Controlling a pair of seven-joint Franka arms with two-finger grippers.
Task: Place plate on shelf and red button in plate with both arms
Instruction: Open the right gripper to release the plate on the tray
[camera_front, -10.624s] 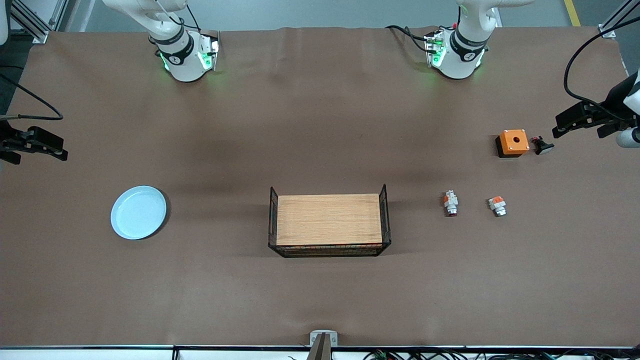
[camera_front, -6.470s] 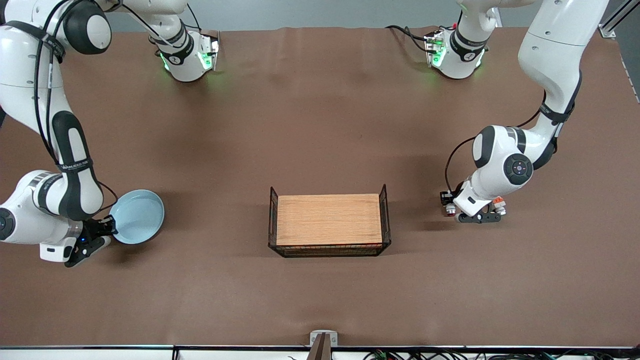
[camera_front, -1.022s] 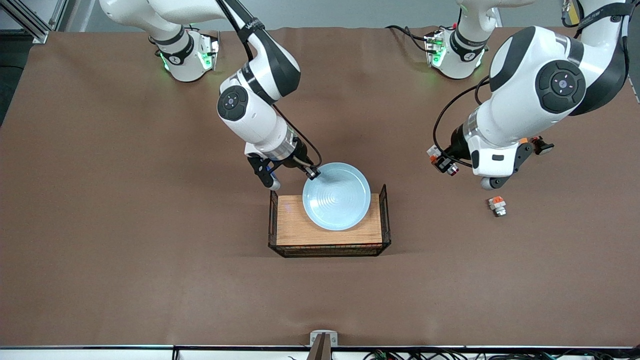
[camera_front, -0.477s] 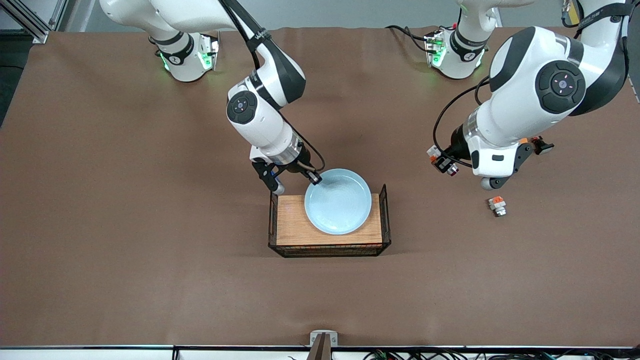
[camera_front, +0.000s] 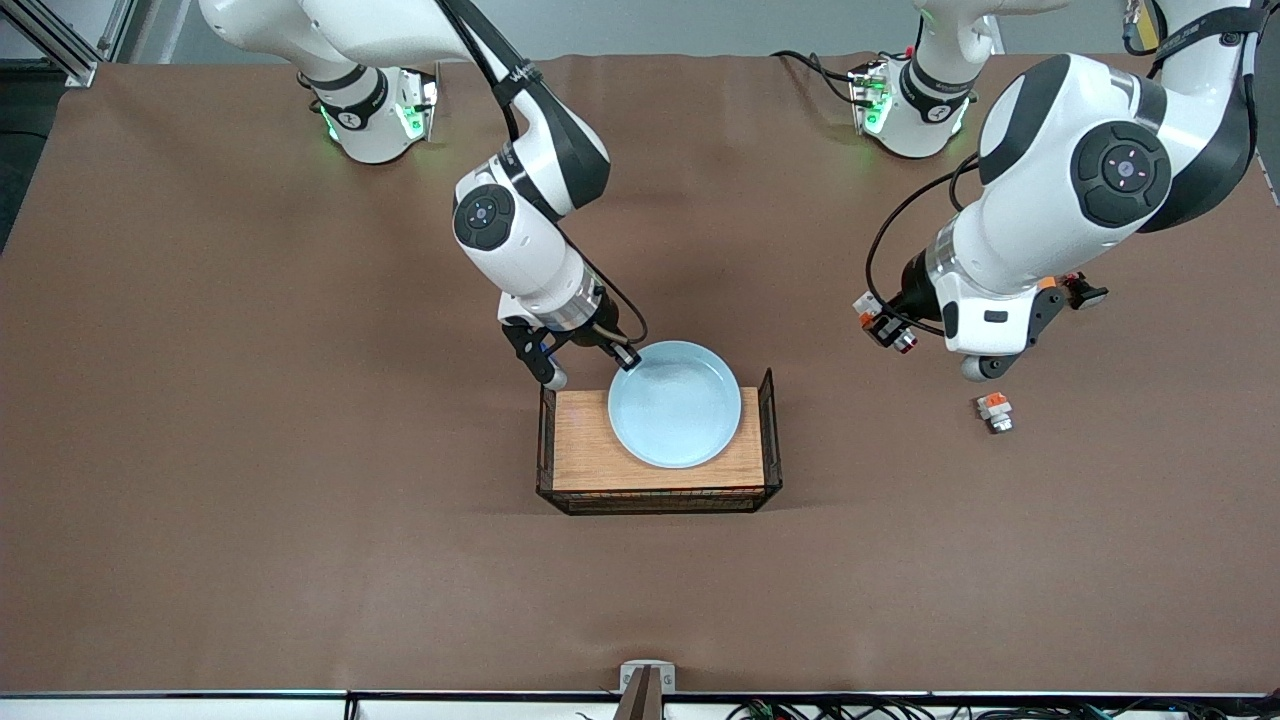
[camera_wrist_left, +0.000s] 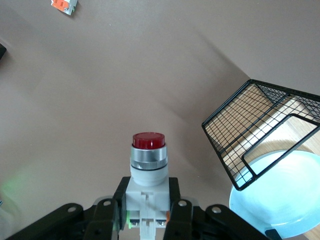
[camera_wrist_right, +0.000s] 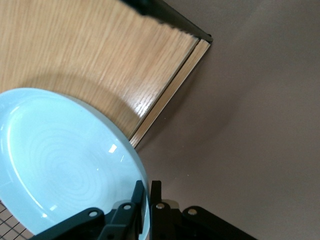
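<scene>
Right gripper (camera_front: 622, 356) low over the board's edge, apparently just parting; left gripper (camera_front: 886, 327) raised, clamped.

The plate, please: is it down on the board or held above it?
Cannot tell for sure. The plate sits over the board, its rim between the right pincer fingers, and nothing shows whether it touches.

A glossy pale blue round plate (camera_front: 676, 403) carries faint concentric rings. Under it, a light oak-coloured wooden board (camera_front: 580, 450) shows fine straight grain, framed by a black wire-mesh basket (camera_front: 769, 430). The small push-button switch (camera_wrist_left: 148, 175) has a dark red cap, silver collar and white body. The table cover (camera_front: 300, 500) is plain brown.
</scene>
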